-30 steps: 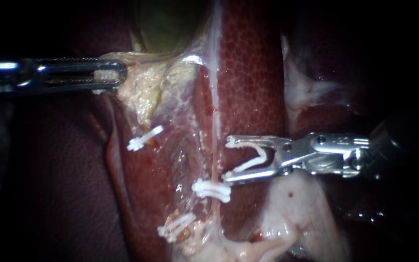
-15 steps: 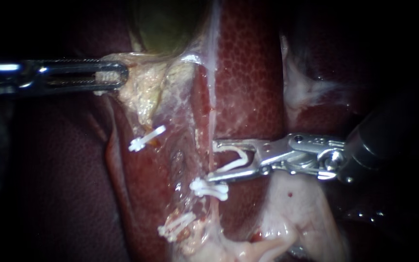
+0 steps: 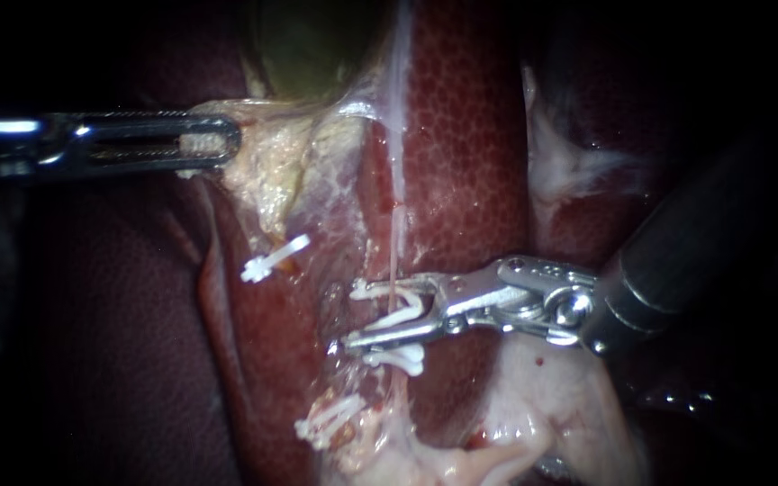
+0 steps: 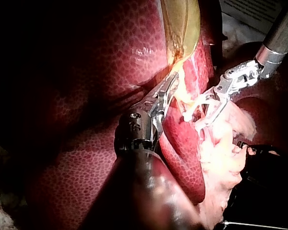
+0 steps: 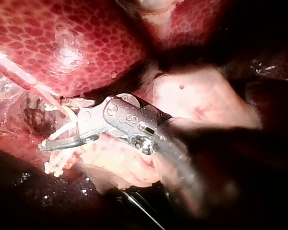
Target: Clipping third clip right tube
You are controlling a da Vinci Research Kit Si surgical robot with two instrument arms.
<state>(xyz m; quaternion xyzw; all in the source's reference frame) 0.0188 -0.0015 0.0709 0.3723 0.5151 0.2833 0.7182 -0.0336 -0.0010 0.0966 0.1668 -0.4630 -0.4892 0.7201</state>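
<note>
An open clip (image 3: 404,310), gripped in the right instrument's (image 3: 350,315) jaws, is set astride the right tube (image 3: 395,243). Neighbouring pale tissue (image 3: 263,171) is pinched taut by the left instrument (image 3: 218,144), likely for exposure.

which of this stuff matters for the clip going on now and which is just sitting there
In the job: right instrument, open white plastic clip in its jaws, thin pink right tube, left instrument gripping pale yellowish tissue.
Just there: three closed white clips, mottled red liver.
</note>
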